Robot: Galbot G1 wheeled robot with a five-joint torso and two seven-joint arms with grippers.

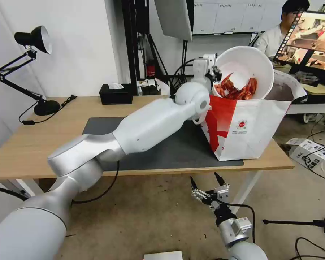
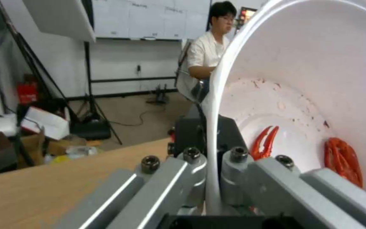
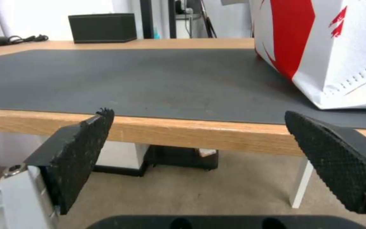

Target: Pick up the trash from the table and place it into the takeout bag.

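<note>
One gripper [image 1: 216, 74], my left, clamps the bowl [image 1: 242, 72] rim at nine o'clock; I'd tip slowly over the bag [image 1: 249, 122], my right gripper [image 1: 207, 185] idle, fingers apart.

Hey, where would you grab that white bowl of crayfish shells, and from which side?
By its thin rim, from the robot's left side. The bowl is tipped over the bag, shells sliding low, so the rim is the graspable edge. The left pincer already pinches it there, one finger inside the wall.
</note>
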